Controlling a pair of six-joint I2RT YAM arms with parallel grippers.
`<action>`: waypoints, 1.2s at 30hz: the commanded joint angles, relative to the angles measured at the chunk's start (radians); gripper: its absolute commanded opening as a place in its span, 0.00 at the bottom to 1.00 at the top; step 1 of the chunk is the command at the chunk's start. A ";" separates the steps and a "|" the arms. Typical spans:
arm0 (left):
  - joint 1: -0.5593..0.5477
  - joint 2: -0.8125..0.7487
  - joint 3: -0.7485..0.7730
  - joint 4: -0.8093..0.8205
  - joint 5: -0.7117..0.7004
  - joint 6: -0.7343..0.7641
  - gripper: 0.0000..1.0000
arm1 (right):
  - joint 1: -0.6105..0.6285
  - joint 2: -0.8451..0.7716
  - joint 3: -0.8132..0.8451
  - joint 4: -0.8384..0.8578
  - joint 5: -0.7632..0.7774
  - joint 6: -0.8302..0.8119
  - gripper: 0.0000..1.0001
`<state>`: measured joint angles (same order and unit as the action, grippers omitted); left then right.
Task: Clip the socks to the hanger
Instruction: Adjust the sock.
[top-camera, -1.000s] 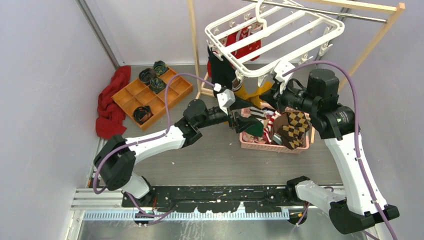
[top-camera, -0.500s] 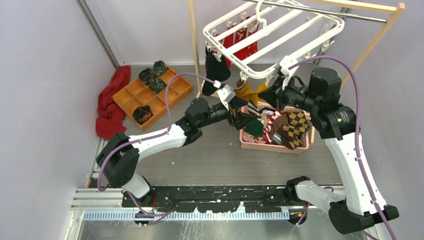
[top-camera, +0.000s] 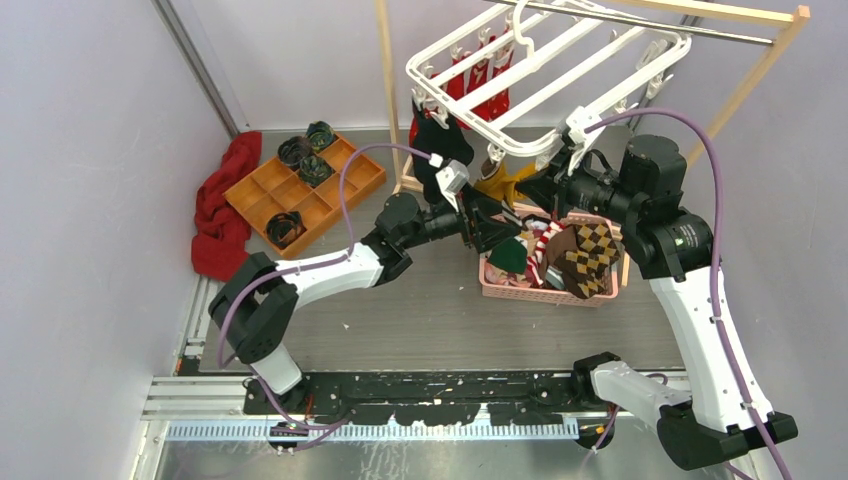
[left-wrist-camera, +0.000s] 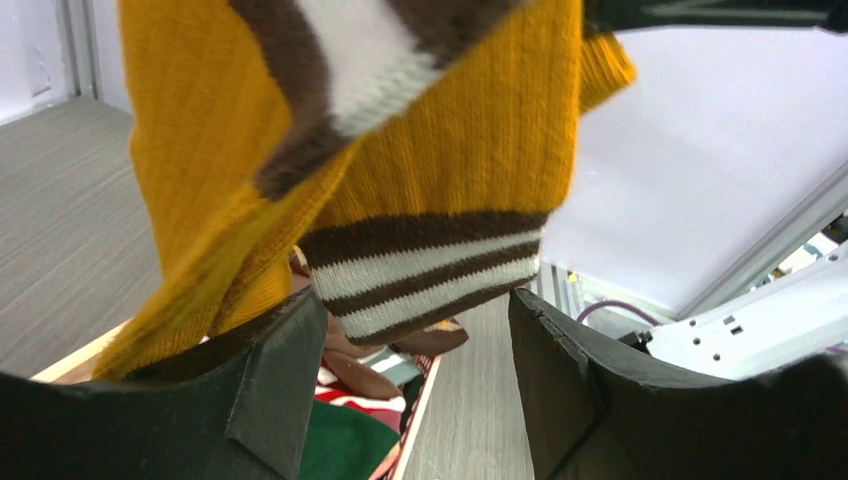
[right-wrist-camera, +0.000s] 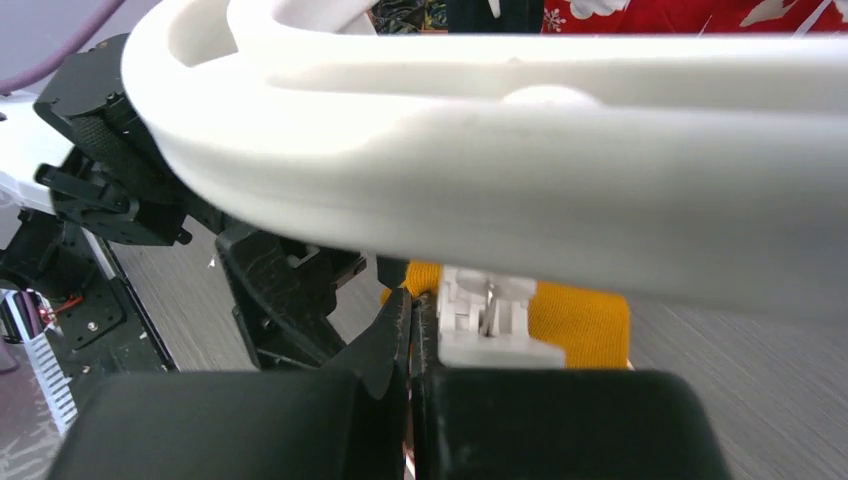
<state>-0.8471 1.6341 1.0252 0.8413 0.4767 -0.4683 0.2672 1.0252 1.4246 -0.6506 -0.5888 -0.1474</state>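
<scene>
The hanger (right-wrist-camera: 560, 110) hangs close above the right gripper (right-wrist-camera: 412, 310). A mustard sock (left-wrist-camera: 480, 130) fills the open gap of the left gripper (left-wrist-camera: 415, 330). A basket (top-camera: 540, 293) sits below.

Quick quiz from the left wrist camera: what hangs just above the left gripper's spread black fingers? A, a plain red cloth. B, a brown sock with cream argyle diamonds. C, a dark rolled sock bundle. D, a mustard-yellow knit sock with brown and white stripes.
D: in the left wrist view the mustard-yellow knit sock with brown and white stripes fills the upper frame, its striped end dipping between the open fingers of the left gripper.
</scene>
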 joint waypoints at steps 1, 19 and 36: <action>0.024 0.035 0.052 0.142 0.016 -0.111 0.67 | -0.006 -0.023 0.003 0.055 -0.017 0.030 0.01; 0.051 0.090 0.082 0.295 0.082 -0.348 0.08 | -0.023 -0.035 -0.005 0.009 0.019 -0.008 0.01; 0.052 -0.122 0.026 -0.271 0.262 -0.799 0.00 | -0.110 -0.238 -0.253 -0.103 0.012 -0.198 0.63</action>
<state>-0.7982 1.5936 1.0275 0.8509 0.6559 -1.1267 0.1673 0.8543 1.2114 -0.7139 -0.5217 -0.2489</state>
